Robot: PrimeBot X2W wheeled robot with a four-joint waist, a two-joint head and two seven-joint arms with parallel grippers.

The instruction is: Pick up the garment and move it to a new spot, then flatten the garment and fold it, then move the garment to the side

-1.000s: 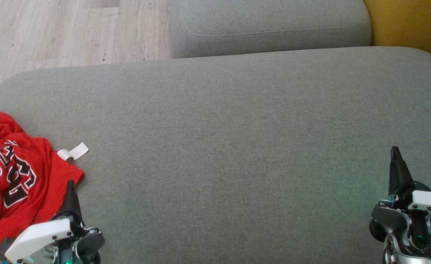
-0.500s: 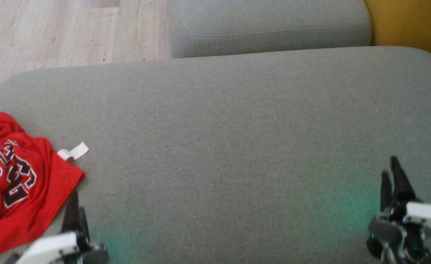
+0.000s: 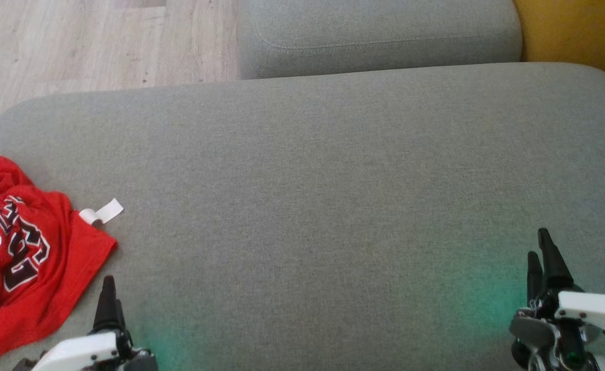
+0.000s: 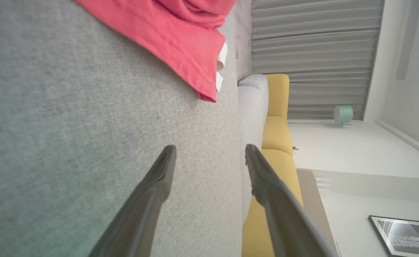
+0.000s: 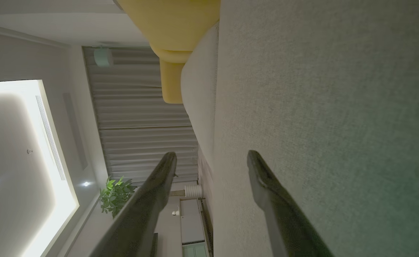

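Grey woven fabric covers a wide sofa seat [image 3: 307, 196] across the head view. A pale wooden floor [image 3: 75, 41] lies at 11 o'clock, a second grey cushion [image 3: 374, 36] at 12 and a strip of yellow upholstery [image 3: 575, 31] at 1. A crumpled red mesh basketball jersey [image 3: 19, 268] with black-and-white lettering lies on the seat at 8 o'clock. Its curled white label [image 3: 101, 212] sticks out toward 3 o'clock. The left tool [image 3: 109, 299] rises at 7 o'clock just beside the jersey's hem, with one dark finger visible. The right tool [image 3: 536, 245] stands at 5 o'clock, well apart from the jersey, over bare seat tinged with green light.

From the left wrist, the left tool [image 4: 211, 148] has its two fingers spread wide with nothing between them. Its left finger lies over the grey seat. The jersey [image 4: 173, 39] hangs in at 12 o'clock, clear of both fingertips. A yellow sofa [image 4: 277, 132], a grey curtain [image 4: 312, 53] and a framed picture [image 4: 405, 235] fill the 1 to 5 o'clock side.

From the right wrist, the right tool [image 5: 212, 154] is likewise spread and empty, with the seat from 1 to 5 o'clock. A green potted plant [image 5: 115, 194] sits at 8 o'clock.
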